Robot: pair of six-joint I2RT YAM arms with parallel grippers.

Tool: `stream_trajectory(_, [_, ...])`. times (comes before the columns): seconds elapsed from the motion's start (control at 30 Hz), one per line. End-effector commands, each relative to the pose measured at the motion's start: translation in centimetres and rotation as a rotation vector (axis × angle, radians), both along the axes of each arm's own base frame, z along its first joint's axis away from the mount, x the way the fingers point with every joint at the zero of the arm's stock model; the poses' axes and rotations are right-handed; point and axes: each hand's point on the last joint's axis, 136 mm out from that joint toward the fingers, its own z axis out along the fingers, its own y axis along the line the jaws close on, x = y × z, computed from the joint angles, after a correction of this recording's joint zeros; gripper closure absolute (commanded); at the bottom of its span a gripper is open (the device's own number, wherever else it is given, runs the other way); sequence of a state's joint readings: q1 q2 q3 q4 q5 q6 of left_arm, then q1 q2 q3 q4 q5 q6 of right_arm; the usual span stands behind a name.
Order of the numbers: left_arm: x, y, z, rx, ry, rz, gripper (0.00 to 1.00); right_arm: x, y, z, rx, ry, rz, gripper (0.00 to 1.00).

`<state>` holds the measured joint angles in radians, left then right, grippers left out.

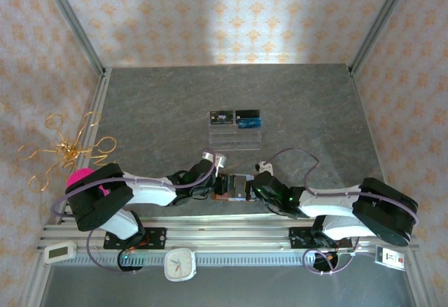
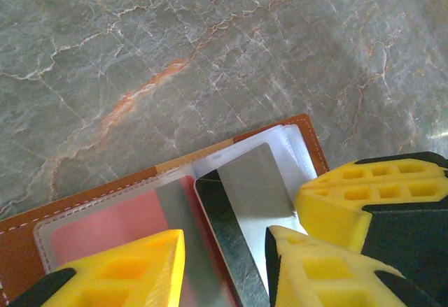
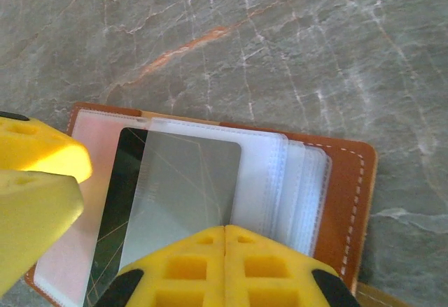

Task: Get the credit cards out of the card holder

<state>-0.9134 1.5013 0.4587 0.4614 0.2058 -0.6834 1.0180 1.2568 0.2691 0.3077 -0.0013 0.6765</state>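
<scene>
**Position.** The card holder (image 3: pixel 343 202) lies open and flat on the grey, veined, stone-patterned table (image 1: pixel 154 111). It is near the front edge, between the two grippers.

**Materials.** The holder is tan leather with pale stitching along its border. Inside is a fan of clear, slightly milky plastic sleeves (image 3: pixel 297 181) with rounded corners. A dark card (image 3: pixel 182 195), thin, rigid and glossy enough to mirror the light, stands partly out of the sleeves at a slant. A red card (image 2: pixel 112 226) sits blurred behind frosted plastic.

**Grippers.** Both carry yellow, honeycomb-moulded fingertips.
- The right gripper (image 3: pixel 224 231) has its tips pressed together with no gap, at the dark card's edge but not pinching it.
- The left gripper (image 2: pixel 222 247) stands partly open, one finger on either side of the card, gripping nothing. Whether its tips touch the sleeves I cannot tell.

**Views.**
- The left wrist view gives the right gripper's tips meeting the card's corner.
- The right wrist view gives the stitched far flap.
- The overhead view adds a clear acrylic rack (image 1: pixel 236 138) farther back. It stands well apart from the holder and carries a black card (image 1: pixel 221 117) and a blue card (image 1: pixel 248 119) side by side.
</scene>
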Motion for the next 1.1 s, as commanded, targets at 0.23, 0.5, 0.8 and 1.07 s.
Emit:
stream_trajectory(0.23, [0.1, -0.4, -0.8, 0.0, 0.025, -0.01, 0.66, -0.4, 0.0, -1.0, -0.008, 0.02, 0.02, 1.0])
stream_trajectory(0.5, [-0.1, -1.0, -0.8, -0.029, 0.041, -0.024, 0.72, -0.5, 0.4, -0.9, 0.005, 0.027, 0.036, 1.0])
stream_trajectory(0.8, [-0.5, -1.4, -0.1, -0.075, 0.059, -0.044, 1.0, -0.5, 0.2, -1.1, -0.003, 0.029, 0.023, 1.0])
stream_trajectory(1.07, [-0.4, 1.1, 0.7, -0.104, 0.04, 0.021, 1.0, -0.3, -1.1, -1.5, -0.028, 0.025, -0.034, 1.0])
